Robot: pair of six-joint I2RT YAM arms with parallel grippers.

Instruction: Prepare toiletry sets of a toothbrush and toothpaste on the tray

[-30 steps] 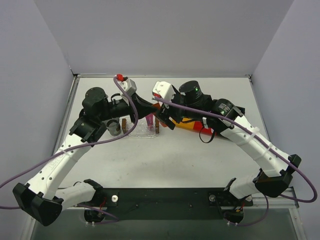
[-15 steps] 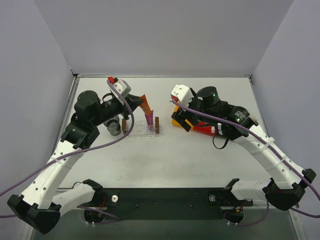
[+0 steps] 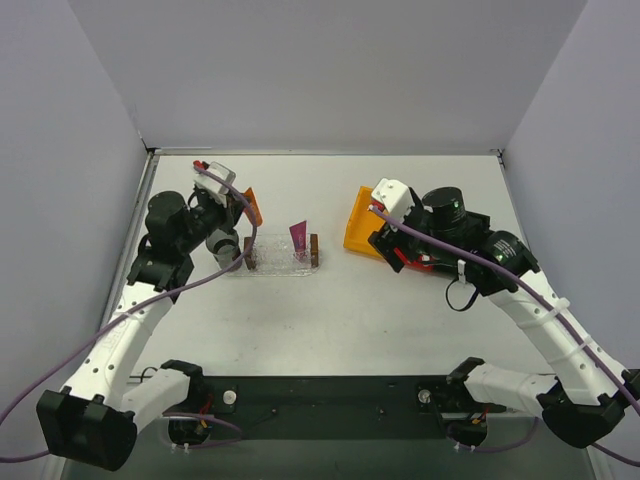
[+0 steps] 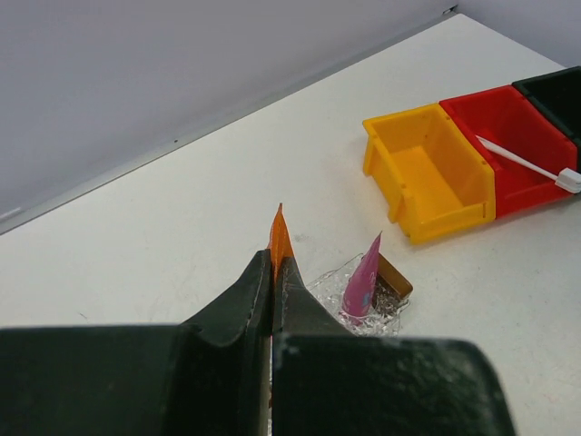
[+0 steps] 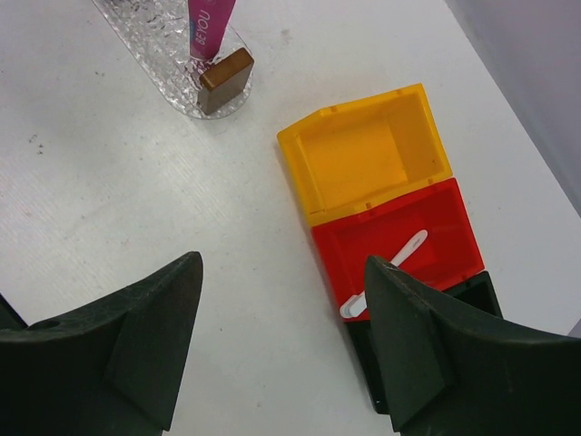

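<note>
My left gripper [image 3: 240,208] is shut on the orange toothpaste tube [image 3: 252,206], held in the air above and behind the tray's left end. Its tip sticks out between the shut fingers in the left wrist view [image 4: 279,238]. The pink toothpaste tube [image 3: 299,236] stands upright in the clear tray [image 3: 280,264] by its right wooden block [image 3: 314,250]. The white toothbrush [image 5: 386,271] lies in the red bin [image 5: 399,227]. My right gripper [image 5: 281,313] is open and empty, above the table just left of the red bin.
An orange bin [image 3: 360,222], empty, sits right of the tray, with the red bin and a dark bin [image 5: 481,291] in a row to the right of it under my right arm. A dark grey round thing [image 3: 224,245] is by the tray's left end.
My left gripper has pulled back to the left with the orange tube, away from over the tray. My right arm has drawn back to the right, uncovering the orange bin.
</note>
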